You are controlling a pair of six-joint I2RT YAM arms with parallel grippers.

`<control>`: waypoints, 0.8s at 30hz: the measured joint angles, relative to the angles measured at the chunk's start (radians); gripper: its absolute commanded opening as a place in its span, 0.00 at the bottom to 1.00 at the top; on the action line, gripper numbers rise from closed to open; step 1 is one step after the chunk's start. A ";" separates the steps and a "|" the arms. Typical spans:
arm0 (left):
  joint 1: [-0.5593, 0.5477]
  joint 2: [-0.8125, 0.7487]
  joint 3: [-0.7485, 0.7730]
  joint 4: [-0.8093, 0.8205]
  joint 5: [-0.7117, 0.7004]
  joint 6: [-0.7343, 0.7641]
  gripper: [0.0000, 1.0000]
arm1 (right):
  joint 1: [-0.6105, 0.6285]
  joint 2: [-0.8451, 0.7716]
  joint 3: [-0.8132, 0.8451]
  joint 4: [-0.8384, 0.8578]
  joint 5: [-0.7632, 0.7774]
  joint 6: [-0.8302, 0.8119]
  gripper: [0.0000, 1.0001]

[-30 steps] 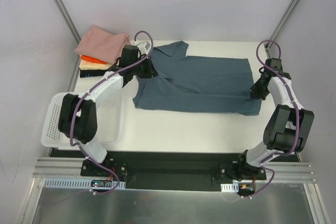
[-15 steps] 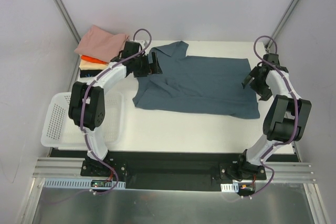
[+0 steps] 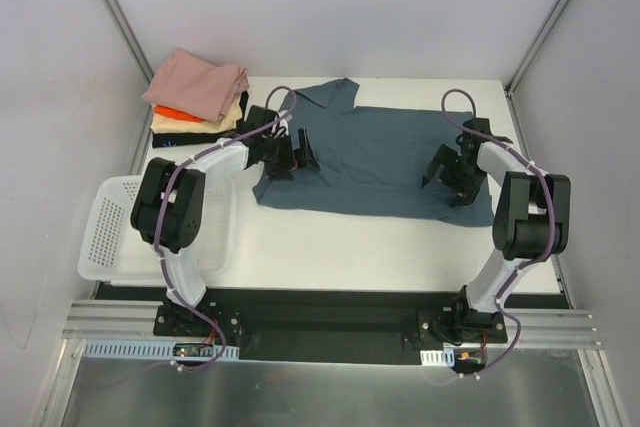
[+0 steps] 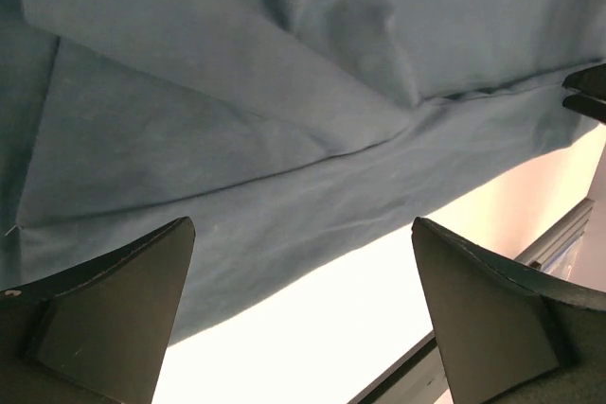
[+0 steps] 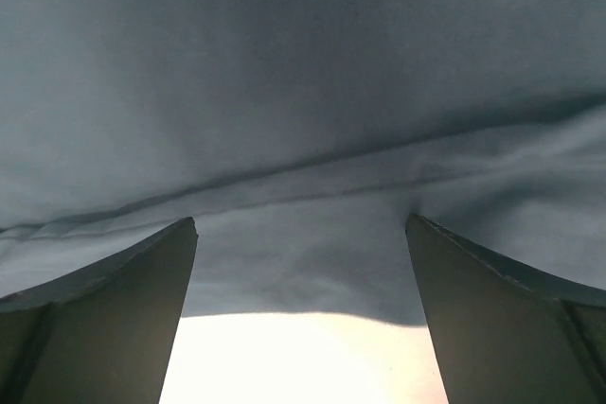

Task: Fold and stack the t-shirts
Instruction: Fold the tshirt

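A slate-blue t-shirt lies spread across the middle of the table, with one sleeve folded over at its back left. My left gripper hovers open over the shirt's left part. In the left wrist view its fingers frame the shirt's front hem and bare table. My right gripper is open over the shirt's right end, and the right wrist view shows blue cloth and a strip of bare table between its fingers. A stack of folded t-shirts sits at the back left, pink on top, then orange, cream and black.
A white lattice basket stands at the left edge of the table, partly under the left arm. Grey walls and slanted metal posts close in the back and sides. A black rail runs along the near edge.
Both grippers have opened and let go of the blue shirt. The left one moved forward and right over the shirt, the right one moved left over its right end.
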 measured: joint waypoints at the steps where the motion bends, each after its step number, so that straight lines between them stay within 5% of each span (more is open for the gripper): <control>1: 0.000 0.015 -0.005 0.006 0.004 -0.007 0.99 | 0.002 0.021 0.000 0.003 -0.006 0.000 0.97; 9: 0.005 0.003 -0.147 0.074 0.025 -0.052 0.99 | 0.000 0.041 -0.012 -0.005 -0.010 0.002 0.97; 18: 0.005 -0.248 -0.462 0.113 0.029 -0.093 0.99 | -0.033 -0.132 -0.225 -0.032 -0.033 0.002 0.97; 24: -0.036 -0.419 -0.578 -0.001 0.034 -0.116 0.99 | -0.040 -0.228 -0.325 -0.101 -0.027 -0.008 0.96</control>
